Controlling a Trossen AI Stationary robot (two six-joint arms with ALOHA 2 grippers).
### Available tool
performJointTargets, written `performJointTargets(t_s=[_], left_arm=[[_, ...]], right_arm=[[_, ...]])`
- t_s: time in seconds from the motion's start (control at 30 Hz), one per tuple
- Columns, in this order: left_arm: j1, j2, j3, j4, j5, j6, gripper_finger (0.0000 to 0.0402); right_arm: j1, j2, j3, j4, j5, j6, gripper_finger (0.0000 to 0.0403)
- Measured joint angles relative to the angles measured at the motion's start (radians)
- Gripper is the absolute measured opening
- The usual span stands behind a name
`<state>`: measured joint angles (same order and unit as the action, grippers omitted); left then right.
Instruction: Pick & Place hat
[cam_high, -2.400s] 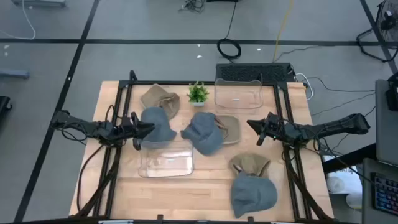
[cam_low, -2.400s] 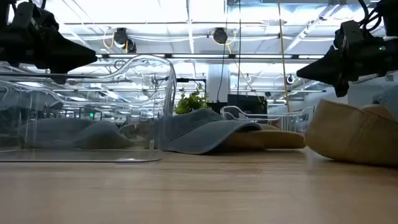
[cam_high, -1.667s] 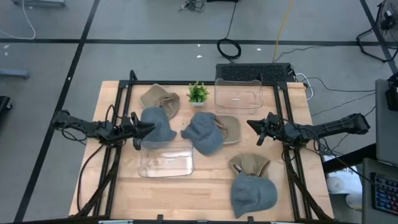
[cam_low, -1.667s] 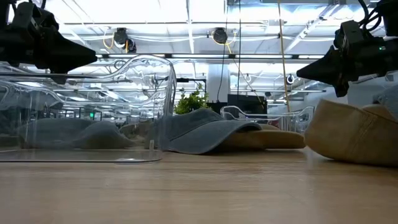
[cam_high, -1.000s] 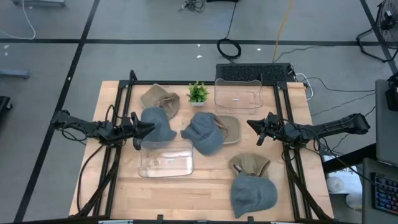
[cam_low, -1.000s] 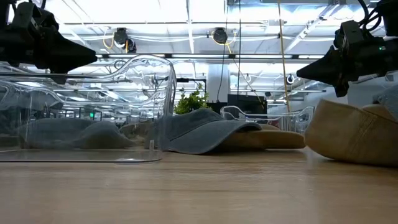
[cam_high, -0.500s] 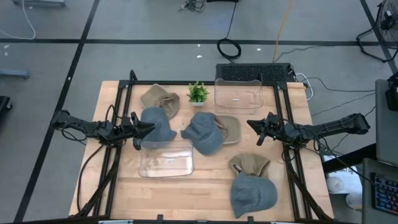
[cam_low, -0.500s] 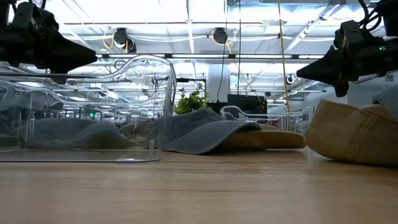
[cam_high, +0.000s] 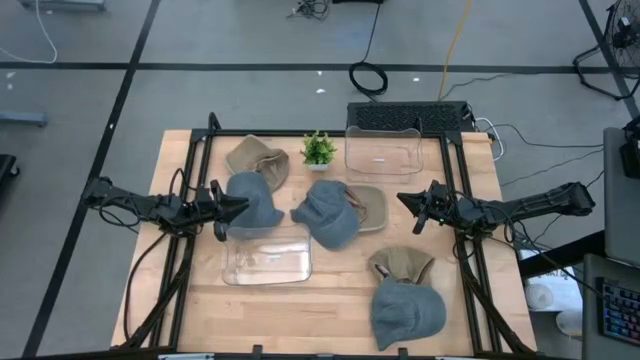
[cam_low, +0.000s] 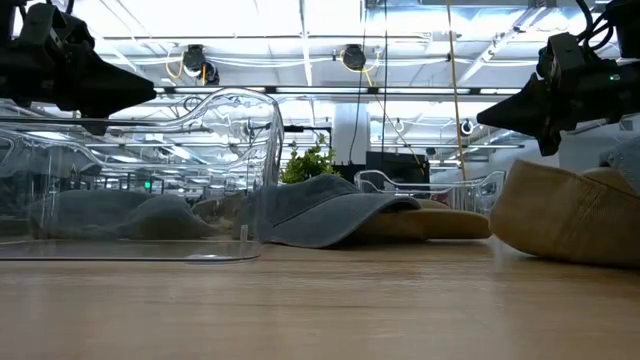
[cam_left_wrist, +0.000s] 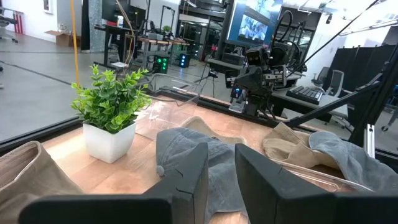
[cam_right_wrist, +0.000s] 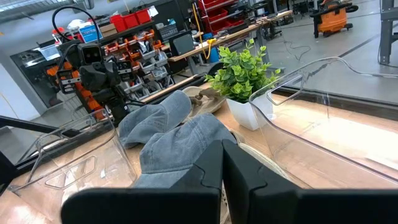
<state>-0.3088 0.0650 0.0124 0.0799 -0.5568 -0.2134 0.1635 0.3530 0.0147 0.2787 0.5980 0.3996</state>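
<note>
Several caps lie on the table. In the high view a blue-grey cap (cam_high: 258, 200) lies at the left, a tan cap (cam_high: 257, 157) beyond it, a blue cap (cam_high: 326, 213) in the middle with its edge resting on a tan cap (cam_high: 369, 206), and a tan cap (cam_high: 402, 264) and a blue cap (cam_high: 407, 311) at the near right. My left gripper (cam_high: 241, 205) (cam_low: 140, 92) hangs above the left blue-grey cap's edge, its fingers (cam_left_wrist: 221, 171) a narrow gap apart. My right gripper (cam_high: 403, 200) (cam_low: 484, 117) hangs shut right of the middle caps (cam_right_wrist: 222, 165). Neither touches anything.
A clear bin (cam_high: 267, 262) stands near the left middle of the table and another (cam_high: 384, 150) at the far edge. A small potted plant (cam_high: 319, 150) stands at the far edge between the tan cap and the far bin. A black frame (cam_high: 195, 160) borders the table.
</note>
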Motion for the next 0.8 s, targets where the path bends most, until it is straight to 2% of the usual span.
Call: performJointTargets(t_s=[0.53,0.8], left_arm=[[0.0,0.0,-0.002,0.026,-0.078,-0.019,0.0088],[-0.001,0.0,-0.002,0.027,-0.069,-0.059,0.0088]], right_arm=[[0.0,0.0,0.0,0.0,0.0,0.0,0.0],[0.0,0.0,0.0,0.0,0.0,0.0,0.0]])
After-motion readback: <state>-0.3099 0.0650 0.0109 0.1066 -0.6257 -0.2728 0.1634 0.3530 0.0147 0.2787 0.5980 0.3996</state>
